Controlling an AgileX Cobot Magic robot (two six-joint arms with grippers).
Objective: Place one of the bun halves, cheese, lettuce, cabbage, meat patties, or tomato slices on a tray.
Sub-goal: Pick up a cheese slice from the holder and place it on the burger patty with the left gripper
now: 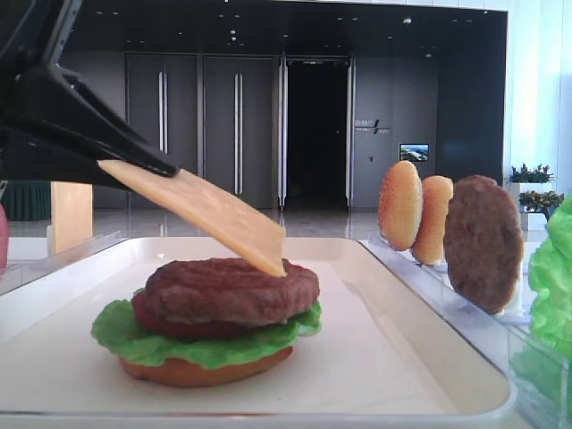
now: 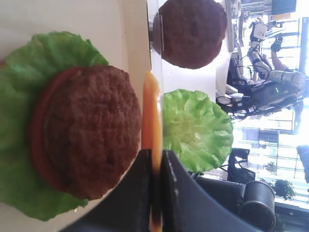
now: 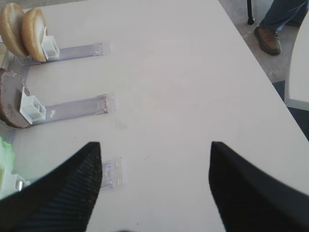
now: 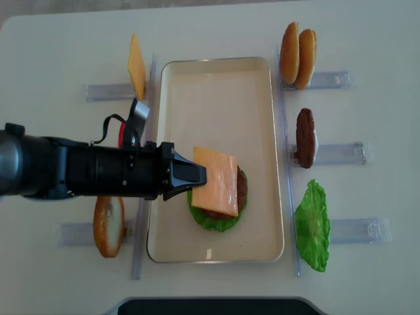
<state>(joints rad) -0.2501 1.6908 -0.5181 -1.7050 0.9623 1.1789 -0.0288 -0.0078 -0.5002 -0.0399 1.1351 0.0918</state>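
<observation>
Closest to us, our right gripper [image 3: 154, 186] hangs with its black fingers spread wide over the pale table [image 3: 183, 77], holding nothing. Our left gripper [image 4: 197, 172] clamps one edge of the thin yellow-orange square cheese slice [image 4: 216, 180], which slopes down until its far corner meets the rough brown round meat patty [image 1: 231, 290] stacked on ruffled green lettuce [image 1: 134, 338] on the cream-white rectangular tray [image 4: 216, 85].
</observation>
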